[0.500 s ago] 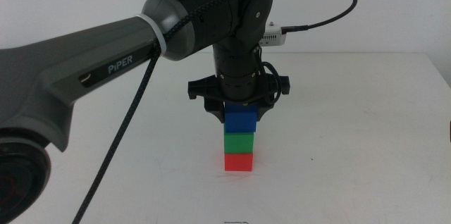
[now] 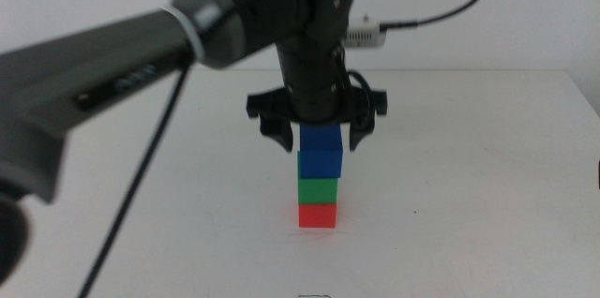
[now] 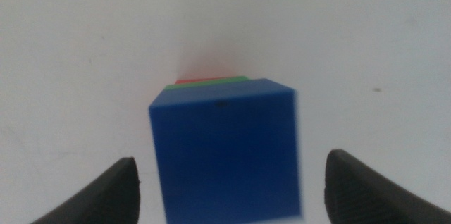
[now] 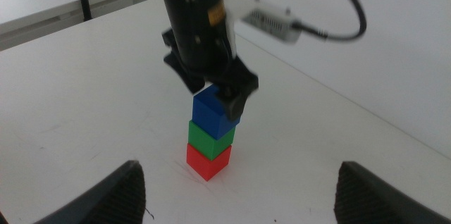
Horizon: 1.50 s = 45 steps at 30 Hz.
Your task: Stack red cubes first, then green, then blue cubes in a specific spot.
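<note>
White matte counter (image 2: 487,176) carries everything, with a pale wall behind. Directly below the left end effector (image 2: 318,138), whose jaws stand wide apart and hold nothing, sits the blue cube (image 2: 321,152). Under it comes the green cube (image 2: 318,190), then the red cube (image 2: 317,215) on the counter. The stack looks complete; only pulling away seems left. The right end effector (image 4: 236,185), also open and empty, waits well apart from the stack.

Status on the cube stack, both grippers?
Left gripper open, jaws clear either side of blue cube. Right gripper open, waiting off to the side. Blue on green cube on red cube. Nothing obstructing.
</note>
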Tool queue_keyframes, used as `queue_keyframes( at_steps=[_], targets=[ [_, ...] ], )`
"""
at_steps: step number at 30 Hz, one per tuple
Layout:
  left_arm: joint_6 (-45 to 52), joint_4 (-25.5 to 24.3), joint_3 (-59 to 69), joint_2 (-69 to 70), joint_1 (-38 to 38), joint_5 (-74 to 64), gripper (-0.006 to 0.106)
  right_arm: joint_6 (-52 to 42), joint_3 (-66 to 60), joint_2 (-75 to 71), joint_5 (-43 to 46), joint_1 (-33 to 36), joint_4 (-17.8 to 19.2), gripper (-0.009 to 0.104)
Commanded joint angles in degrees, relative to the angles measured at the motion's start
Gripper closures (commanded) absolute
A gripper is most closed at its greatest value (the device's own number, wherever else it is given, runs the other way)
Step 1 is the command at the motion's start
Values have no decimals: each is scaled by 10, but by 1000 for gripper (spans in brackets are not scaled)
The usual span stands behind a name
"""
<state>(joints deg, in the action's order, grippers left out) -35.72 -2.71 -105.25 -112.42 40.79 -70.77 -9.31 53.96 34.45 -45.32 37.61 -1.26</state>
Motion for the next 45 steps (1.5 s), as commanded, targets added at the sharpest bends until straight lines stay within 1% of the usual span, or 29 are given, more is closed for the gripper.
queue_keyframes(
  at_steps=[1,6,10,12,15,19,24,29,32,35,40,45],
  targets=[
    [17,1,-26,62,2,-48,13,-7,13,4,41,-5,5,17],
    [73,-10,-27,121,2,-48,13,-7,13,4,41,-5,5,17],
    [122,-55,-26,167,-9,-48,13,-7,13,4,41,-5,5,17],
    [144,-62,-24,187,-23,-48,13,-7,13,4,41,-5,5,17],
    [216,-57,-24,214,-49,-48,13,-7,13,4,41,-5,5,17],
    [299,-27,-16,248,-101,-48,13,-7,13,4,41,-5,5,17],
    [337,-12,60,349,-196,-39,13,-7,13,4,41,-5,5,17],
    [392,16,161,474,-316,45,13,-7,13,4,41,-5,5,17],
    [400,27,200,537,-362,82,13,-7,13,4,41,-5,5,17],
    [400,27,221,585,-382,104,13,-7,13,4,41,-5,5,17],
    [394,40,226,641,-381,120,13,-7,13,4,41,-5,5,17],
    [387,39,227,668,-381,116,13,-7,13,4,41,-5,5,17]
  ],
)
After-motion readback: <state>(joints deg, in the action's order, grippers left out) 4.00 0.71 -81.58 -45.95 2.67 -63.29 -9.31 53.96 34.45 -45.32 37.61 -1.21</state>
